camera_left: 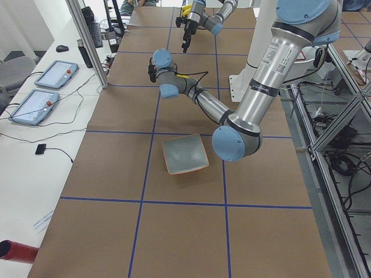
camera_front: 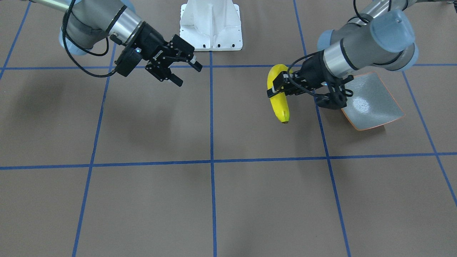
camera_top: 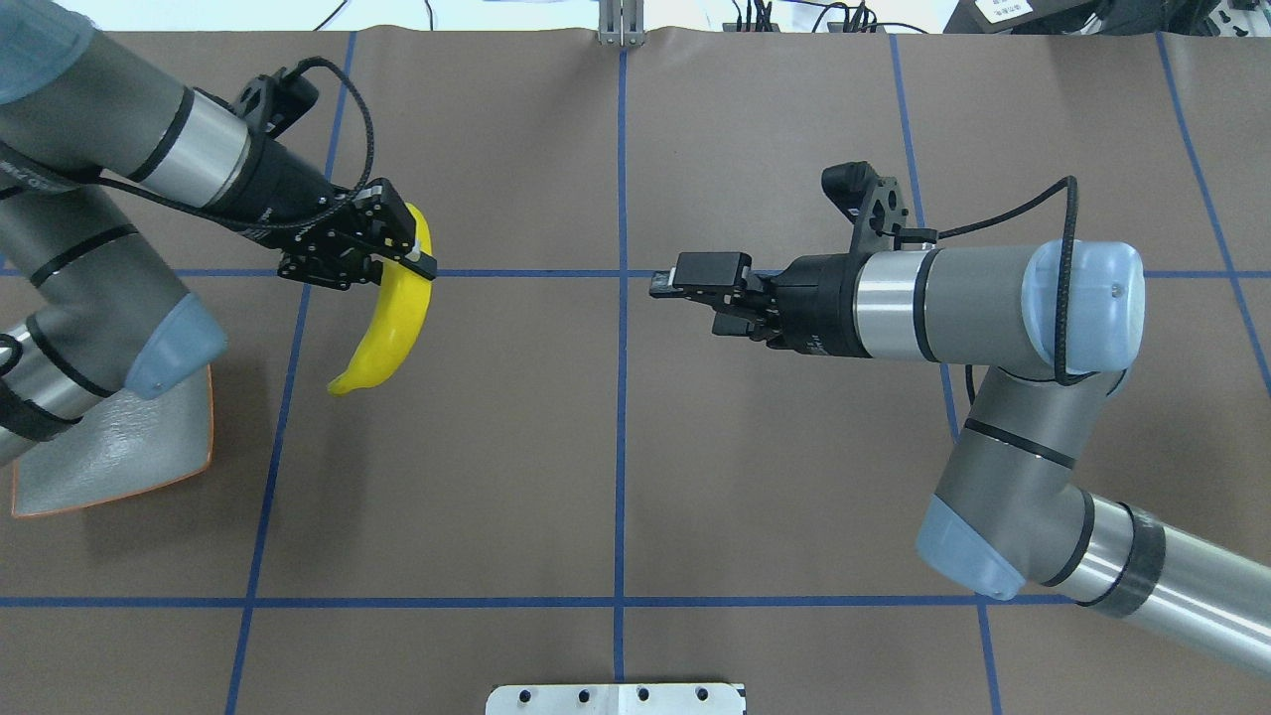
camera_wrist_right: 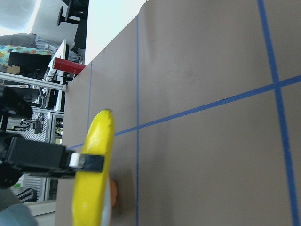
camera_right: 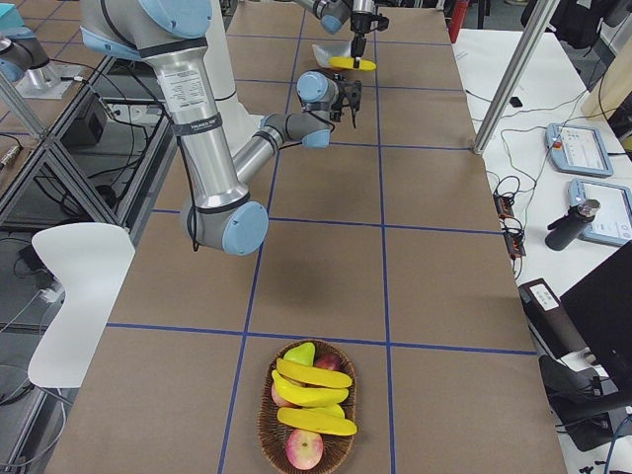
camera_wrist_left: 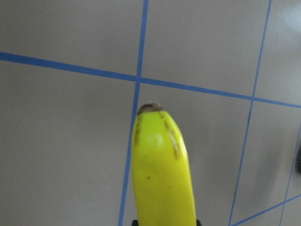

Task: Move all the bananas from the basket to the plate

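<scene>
My left gripper (camera_front: 277,88) is shut on a yellow banana (camera_front: 279,101) near its upper end and holds it above the table, tip hanging down. The banana also shows in the overhead view (camera_top: 389,328) and fills the left wrist view (camera_wrist_left: 162,174). The grey-green plate (camera_front: 375,103) with an orange rim lies just beside, under my left arm's elbow (camera_top: 109,452); no fruit shows on its visible part. My right gripper (camera_front: 188,74) is open and empty above the table's middle (camera_top: 675,278). The wicker basket (camera_right: 267,420) at the table's right end holds more bananas (camera_right: 311,375).
Red-and-yellow round fruit (camera_right: 303,449) lie in the basket too. The white robot base mount (camera_front: 210,25) stands at the table's edge between the arms. Blue tape lines cross the brown table. An aluminium post (camera_left: 87,43) stands at the operators' side.
</scene>
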